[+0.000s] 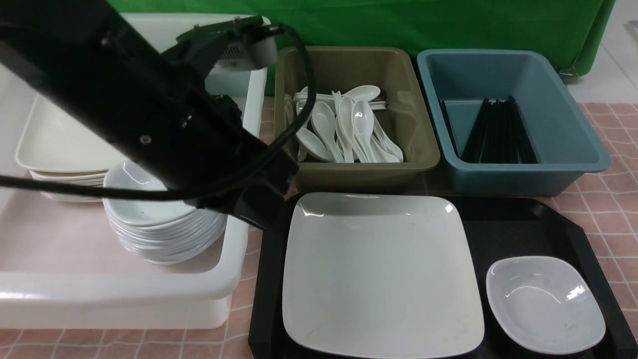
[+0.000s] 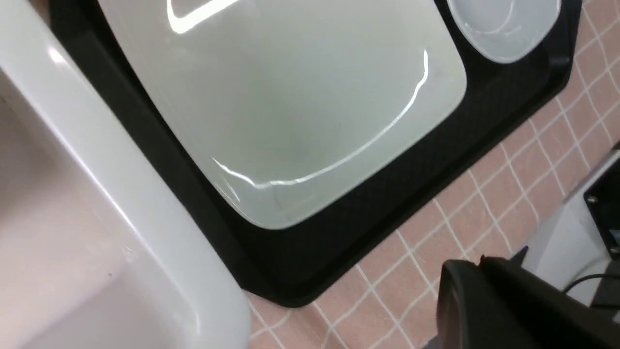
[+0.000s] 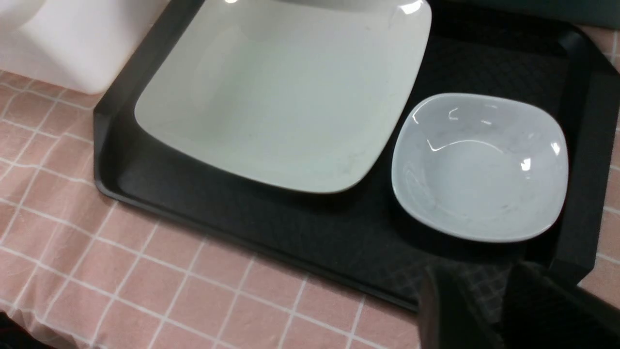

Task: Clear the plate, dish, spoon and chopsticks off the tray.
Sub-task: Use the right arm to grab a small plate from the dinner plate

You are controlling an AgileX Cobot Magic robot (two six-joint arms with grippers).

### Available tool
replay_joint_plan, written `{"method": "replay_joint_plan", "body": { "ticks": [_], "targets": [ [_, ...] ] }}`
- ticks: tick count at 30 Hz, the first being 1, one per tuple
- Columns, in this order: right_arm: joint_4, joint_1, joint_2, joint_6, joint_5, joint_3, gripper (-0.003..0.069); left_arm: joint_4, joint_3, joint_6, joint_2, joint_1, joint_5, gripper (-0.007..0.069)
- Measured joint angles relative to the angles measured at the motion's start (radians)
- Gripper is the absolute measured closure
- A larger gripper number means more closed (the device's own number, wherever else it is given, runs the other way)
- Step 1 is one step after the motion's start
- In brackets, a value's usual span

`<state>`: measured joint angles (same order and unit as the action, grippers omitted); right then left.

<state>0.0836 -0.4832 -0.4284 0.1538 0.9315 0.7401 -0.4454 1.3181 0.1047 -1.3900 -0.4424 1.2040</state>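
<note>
Far left, the white tub (image 1: 234,269) holds a stack of plates (image 1: 60,144) and, nearer its right wall, a stack of small dishes (image 1: 149,224). The left arm (image 1: 139,109) slants across it, its end over the gap between the tub and the tray (image 1: 523,224). Of the left gripper (image 2: 489,300) only one dark part shows in the left wrist view, so I cannot tell whether it is open.

Tub and tray sit just beside each other, tight there. The plate (image 1: 379,274) lies flat on the tray's left side, its left and far edges close to the rim. Behind it, the olive bin (image 1: 408,99) holds a heap of spoons (image 1: 344,129).

Moving right, the dish (image 1: 543,304) sits upright in the tray's near right corner, just beside the plate. Bare tray lies open beyond the dish. The blue bin (image 1: 563,124) behind holds the chopsticks (image 1: 498,134).

The right gripper (image 3: 479,281) hangs over the tray's near rim close to the dish, fingers apart, nothing between them.

A pink checked tablecloth (image 1: 613,209) runs under everything, free along the tray's near and right sides. A green backdrop (image 1: 448,25) closes the far side.
</note>
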Motion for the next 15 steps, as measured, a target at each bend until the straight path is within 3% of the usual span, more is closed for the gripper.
{"method": "replay_joint_plan", "body": {
  "ticks": [7,10,15],
  "targets": [
    [0.000,0.000,0.000,0.000,-0.001,0.000,0.0420,-0.007,-0.018,-0.083,-0.020,-0.089,-0.071,0.0463],
    [0.000,0.000,0.000,0.000,-0.001,0.000,0.0420,-0.009,-0.018,-0.105,-0.087,-0.213,-0.111,0.0339],
    [0.000,0.000,0.000,0.000,-0.001,0.000,0.0419,0.050,-0.018,-0.111,-0.174,-0.313,-0.140,0.0241]
  ]
}}
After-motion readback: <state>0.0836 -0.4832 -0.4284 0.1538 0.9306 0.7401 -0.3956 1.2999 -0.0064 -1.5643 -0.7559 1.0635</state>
